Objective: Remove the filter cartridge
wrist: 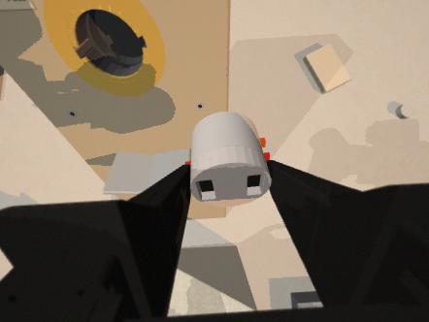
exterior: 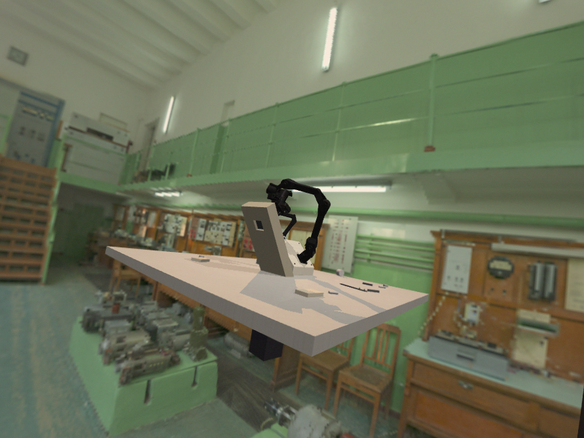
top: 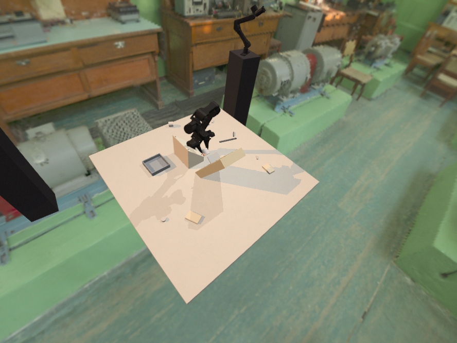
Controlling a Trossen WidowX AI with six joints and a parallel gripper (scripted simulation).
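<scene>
My gripper (wrist: 227, 169) (top: 204, 149) (exterior: 287, 226) is shut on the filter cartridge (wrist: 225, 141) (top: 205, 151), a grey cylinder whose face with two dark slots points at the wrist camera. Small red tabs show at its sides. I hold it in the air in front of the tan service panel (wrist: 204, 58) (top: 221, 163) (exterior: 268, 240), clear of it. The panel's socket (wrist: 109, 41), ringed in yellow, is dark and open at the upper left of the wrist view. The dark grey tray (top: 147, 168) sits on the table to the left of the panel, apart from my gripper.
A tan side wall (top: 180, 152) stands between the panel and the tray. Flat tan blocks (top: 268, 168) (top: 193, 217) (wrist: 327, 68), a small cylinder (top: 163, 220) (wrist: 400, 110) and a dark rod (top: 227, 139) lie on the table. A black pillar (top: 240, 84) stands at the back edge.
</scene>
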